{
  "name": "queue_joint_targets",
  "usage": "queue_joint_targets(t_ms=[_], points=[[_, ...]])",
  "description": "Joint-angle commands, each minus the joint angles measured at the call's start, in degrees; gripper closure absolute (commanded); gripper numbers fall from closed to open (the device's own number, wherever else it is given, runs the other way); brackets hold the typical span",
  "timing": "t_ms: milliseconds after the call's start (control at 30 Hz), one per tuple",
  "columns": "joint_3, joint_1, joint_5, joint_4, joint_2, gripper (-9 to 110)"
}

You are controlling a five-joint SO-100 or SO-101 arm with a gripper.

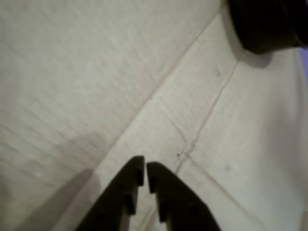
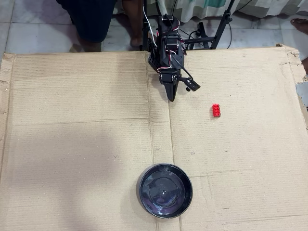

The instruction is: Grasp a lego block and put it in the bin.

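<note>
your gripper [image 1: 145,174], its tips nearly pressed together and holding nothing, fills the wrist view's bottom edge, so swing toward the overhead frame's right, where the lego block [image 2: 216,110] lies long-axis vertical, well above the bin [image 2: 165,191].

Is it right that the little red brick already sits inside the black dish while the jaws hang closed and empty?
Not quite. The overhead view shows the red brick lying on the cardboard, well apart from the black dish, which holds nothing. The rest holds: the gripper is closed on nothing in the wrist view.
</note>
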Motion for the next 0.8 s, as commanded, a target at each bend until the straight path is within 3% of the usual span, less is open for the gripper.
queue_joint_targets(t_ms=[0, 267, 767], points=[[-4.39, -1.93, 6.24, 2.29, 0.26, 101], [-10.72, -9.05, 24.96, 1.93, -5.54, 101], [-47.99, -18.72, 45.53, 2.72, -52.29, 101]])
